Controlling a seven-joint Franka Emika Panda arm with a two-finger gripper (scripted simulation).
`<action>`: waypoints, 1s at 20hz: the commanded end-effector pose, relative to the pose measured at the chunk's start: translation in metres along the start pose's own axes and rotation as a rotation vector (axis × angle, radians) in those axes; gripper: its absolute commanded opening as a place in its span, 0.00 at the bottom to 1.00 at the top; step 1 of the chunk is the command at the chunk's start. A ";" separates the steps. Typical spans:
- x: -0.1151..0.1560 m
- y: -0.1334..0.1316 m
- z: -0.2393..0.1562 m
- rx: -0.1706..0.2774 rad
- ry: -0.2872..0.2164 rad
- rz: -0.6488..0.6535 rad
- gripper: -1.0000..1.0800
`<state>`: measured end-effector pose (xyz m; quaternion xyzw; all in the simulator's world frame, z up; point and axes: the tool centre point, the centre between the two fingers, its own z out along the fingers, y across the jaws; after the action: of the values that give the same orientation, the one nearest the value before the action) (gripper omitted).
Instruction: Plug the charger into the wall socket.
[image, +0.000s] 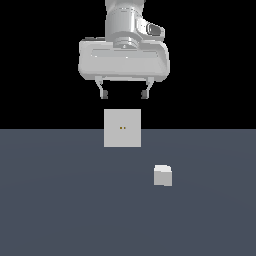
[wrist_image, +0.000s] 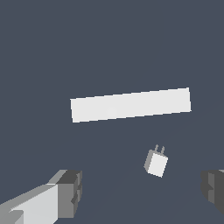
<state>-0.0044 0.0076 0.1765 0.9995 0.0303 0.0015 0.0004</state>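
The charger (image: 163, 175) is a small light-grey cube lying on the dark floor, toward the exterior view's right of the wall socket. In the wrist view the charger (wrist_image: 155, 163) shows two short prongs on one face. The wall socket (image: 122, 128) is a flat upright light-grey square plate with two tiny orange dots at its centre. Seen from above, the wall socket (wrist_image: 130, 104) appears as a pale bar. My gripper (image: 124, 93) hangs high above the socket, open and empty, with its fingers (wrist_image: 70, 192) wide apart. Nothing touches the charger.
A flat dark blue-grey floor (image: 60, 210) carries both things. Behind it the background is black.
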 end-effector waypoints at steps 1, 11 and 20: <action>0.000 0.000 0.000 0.000 0.000 0.000 0.96; -0.005 0.005 0.007 -0.004 0.030 0.021 0.96; -0.018 0.018 0.025 -0.016 0.107 0.076 0.96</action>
<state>-0.0188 -0.0089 0.1551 0.9989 -0.0020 0.0473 0.0057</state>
